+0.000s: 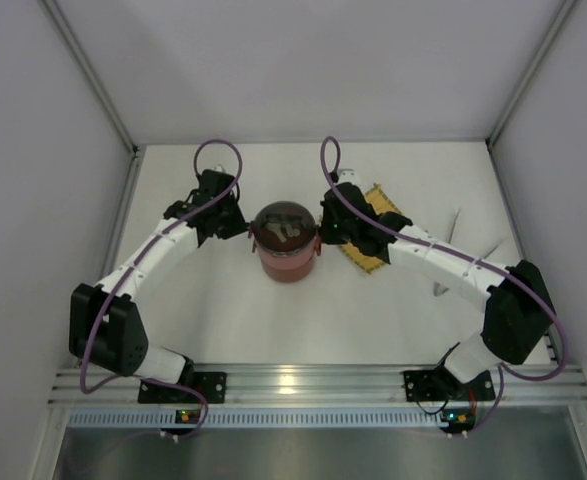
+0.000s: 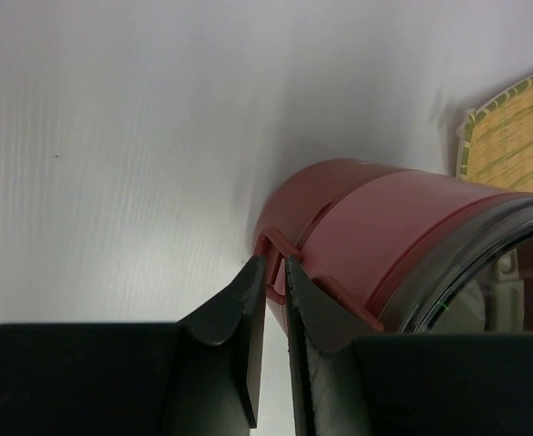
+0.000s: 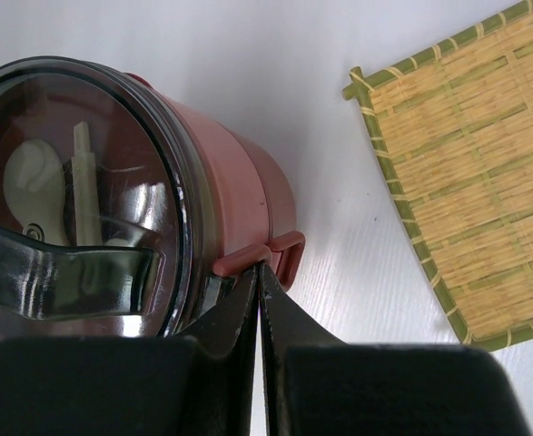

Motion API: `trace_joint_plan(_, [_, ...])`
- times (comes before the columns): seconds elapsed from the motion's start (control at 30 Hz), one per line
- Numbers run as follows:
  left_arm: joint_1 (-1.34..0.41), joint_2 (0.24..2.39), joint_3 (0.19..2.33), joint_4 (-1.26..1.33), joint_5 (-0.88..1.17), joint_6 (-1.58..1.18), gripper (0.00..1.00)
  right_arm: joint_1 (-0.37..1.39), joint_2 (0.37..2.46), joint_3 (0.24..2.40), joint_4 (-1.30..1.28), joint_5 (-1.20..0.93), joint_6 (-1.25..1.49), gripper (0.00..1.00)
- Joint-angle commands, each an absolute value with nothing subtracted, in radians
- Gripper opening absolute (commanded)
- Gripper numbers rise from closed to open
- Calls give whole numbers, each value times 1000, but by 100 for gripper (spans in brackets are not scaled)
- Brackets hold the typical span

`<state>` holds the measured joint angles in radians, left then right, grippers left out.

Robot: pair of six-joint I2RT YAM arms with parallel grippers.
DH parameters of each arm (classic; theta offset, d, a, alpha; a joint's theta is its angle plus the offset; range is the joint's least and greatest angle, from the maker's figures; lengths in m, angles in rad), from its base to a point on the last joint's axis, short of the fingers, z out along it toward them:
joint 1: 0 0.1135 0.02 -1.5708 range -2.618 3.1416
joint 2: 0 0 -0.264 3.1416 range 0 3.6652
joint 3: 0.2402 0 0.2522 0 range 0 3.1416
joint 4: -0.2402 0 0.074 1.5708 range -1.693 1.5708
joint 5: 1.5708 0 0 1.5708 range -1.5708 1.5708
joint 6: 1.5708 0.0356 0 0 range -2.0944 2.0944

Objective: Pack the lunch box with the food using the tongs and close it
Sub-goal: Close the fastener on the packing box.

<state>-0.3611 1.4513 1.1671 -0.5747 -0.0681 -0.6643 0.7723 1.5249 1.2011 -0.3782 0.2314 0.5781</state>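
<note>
The maroon lunch box stands stacked at the table's middle under a dark see-through lid. My left gripper is at its left side, jaws slightly open at the small side handle; the left gripper shows only a thin gap. My right gripper is at the box's right side, and the right gripper is shut with its tips against the right side handle. The silvery tongs lie on the table at the right. The food is hidden; only a beige spoon and stick show under the lid.
A yellow woven mat lies right of the box, partly under my right arm; the mat is bare in the right wrist view. White walls close the table at the back and both sides.
</note>
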Motion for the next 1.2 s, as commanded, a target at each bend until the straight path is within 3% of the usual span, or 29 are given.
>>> trace_joint_plan(0.0, [-376,1454,1155,-514,-55,-680,19,795,1566,1224,-338,221,594,0])
trace_joint_plan(1.17, [-431,1448,1080,-449,-49,-752,14,827,1605,1167,-264,170,643,0])
